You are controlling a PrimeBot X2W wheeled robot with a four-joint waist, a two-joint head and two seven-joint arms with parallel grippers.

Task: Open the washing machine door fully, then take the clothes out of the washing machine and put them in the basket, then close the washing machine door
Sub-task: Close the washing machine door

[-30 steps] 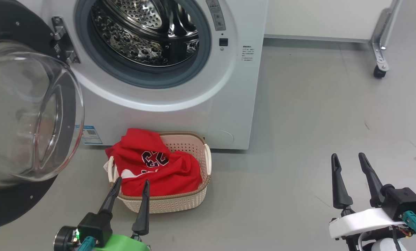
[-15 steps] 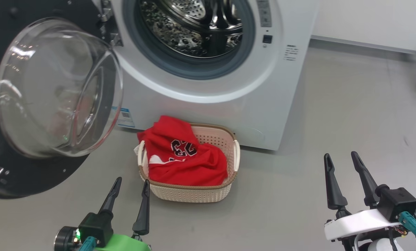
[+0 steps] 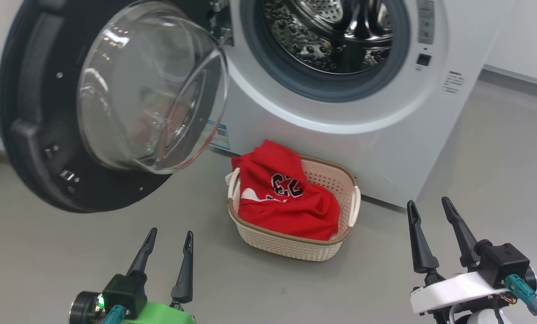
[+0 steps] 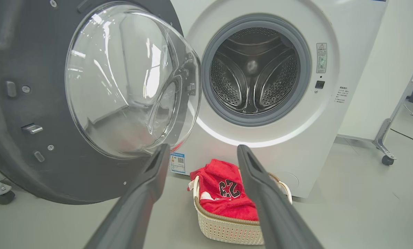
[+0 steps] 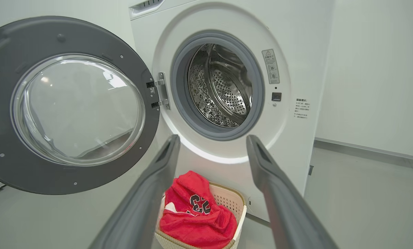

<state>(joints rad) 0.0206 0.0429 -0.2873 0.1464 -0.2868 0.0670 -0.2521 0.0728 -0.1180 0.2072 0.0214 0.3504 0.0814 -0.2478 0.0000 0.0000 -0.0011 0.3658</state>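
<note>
The washing machine (image 3: 340,148) (image 4: 331,145) (image 5: 296,145) stands with its round door (image 3: 30,112) (image 4: 12,62) (image 5: 71,38) swung wide to the left, glass bowl bulging out. Its steel drum (image 3: 336,36) (image 4: 255,76) (image 5: 223,90) looks bare inside. Red clothes (image 3: 286,193) (image 4: 227,190) (image 5: 196,214), a jersey with dark numbers on top, lie in the cream basket (image 3: 295,245) (image 4: 227,230) (image 5: 239,204) on the floor before the machine. My left gripper (image 3: 169,238) (image 4: 201,152) is open, left of the basket. My right gripper (image 3: 430,204) (image 5: 211,141) is open, to its right. Neither touches anything.
Grey floor (image 3: 498,148) runs all around. A metal frame leg on a castor (image 4: 386,152) stands right of the machine by the white wall (image 5: 376,69). A castor (image 4: 4,197) sits under the open door's left edge.
The head camera has turned left, so the machine, door and basket have slid right in its view. Both grippers stay open but have moved left.
</note>
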